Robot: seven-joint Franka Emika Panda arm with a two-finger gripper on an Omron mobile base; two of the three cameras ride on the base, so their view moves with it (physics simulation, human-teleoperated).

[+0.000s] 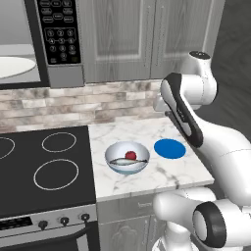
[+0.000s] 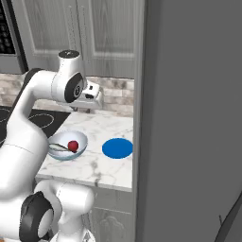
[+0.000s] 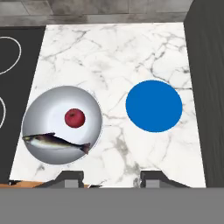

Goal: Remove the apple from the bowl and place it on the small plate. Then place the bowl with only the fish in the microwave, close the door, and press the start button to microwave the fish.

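1. Left base view: the bowl (image 1: 127, 158) sits on the marble worktop (image 1: 147, 135), just right of the stove (image 1: 44, 166). The apple (image 1: 130, 155) and the fish (image 1: 128, 161) lie inside the bowl; the small plate (image 1: 169, 148) lies just right of it. The microwave (image 1: 41, 41) hangs above the stove.
2. Right base view: the bowl (image 2: 68, 144) lies left of the small plate (image 2: 117, 148).
3. Hand view: the gripper (image 3: 111, 178) hovers above the worktop with its jaws apart, holding nothing. The apple (image 3: 75, 118) rests beside the fish (image 3: 56, 142).

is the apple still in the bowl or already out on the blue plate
In the bowl: the apple sits beside the fish; the small plate is bare.
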